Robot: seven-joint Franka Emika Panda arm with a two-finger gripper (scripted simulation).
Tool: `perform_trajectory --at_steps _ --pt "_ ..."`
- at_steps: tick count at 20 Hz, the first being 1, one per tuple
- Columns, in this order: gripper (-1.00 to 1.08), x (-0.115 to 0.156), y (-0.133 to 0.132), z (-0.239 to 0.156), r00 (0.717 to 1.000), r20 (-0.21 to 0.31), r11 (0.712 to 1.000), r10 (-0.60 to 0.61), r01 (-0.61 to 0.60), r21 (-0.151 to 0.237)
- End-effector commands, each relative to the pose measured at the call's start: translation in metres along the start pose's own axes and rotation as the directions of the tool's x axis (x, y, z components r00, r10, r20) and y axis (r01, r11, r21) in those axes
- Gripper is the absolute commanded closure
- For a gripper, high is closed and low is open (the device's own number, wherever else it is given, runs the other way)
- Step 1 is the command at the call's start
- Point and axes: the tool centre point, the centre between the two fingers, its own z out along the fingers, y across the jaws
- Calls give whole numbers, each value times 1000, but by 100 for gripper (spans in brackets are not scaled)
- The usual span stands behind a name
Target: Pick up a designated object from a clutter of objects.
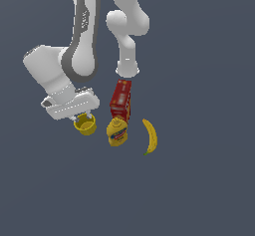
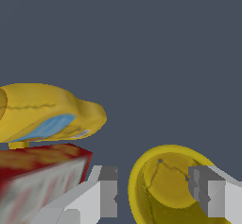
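**Fingers straddling the cup wall, grip not yet confirmed**

Two grey fingertips sit closest in the wrist view: one [image 2: 108,192] outside the yellow cup [image 2: 168,185], the other [image 2: 208,190] over its mouth, so the jaws appear to bracket one side of the rim. You cannot tell from this view whether the pads are pressing the wall or merely beside it. Near the cup lie the mustard bottle [image 2: 47,112] and the red box [image 2: 40,180], the box close to the outer finger.

In the exterior view, your gripper [image 1: 83,116] is down on the cup [image 1: 85,125], at the exterior view's left end of the clutter. The mustard bottle [image 1: 117,132] and red box [image 1: 121,99] stand just beside it; the banana [image 1: 151,136] lies farther off.

A pinch on one thin, tapered wall may slip or tip the cup as you lift. Drifting toward the bottle risks knocking it. Open floor lies on the cup's far side from the clutter; go straight up.
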Motion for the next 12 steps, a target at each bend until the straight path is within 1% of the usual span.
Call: perform_trajectory --at_steps 1,7,12 --pt "-20 -8 17 4 1000 -23 1000 0 -1 -5" --pt "-20 -27 50 11 998 -64 1000 3 -5 -22" --pt "-20 -39 68 14 997 -83 999 5 -8 -36"
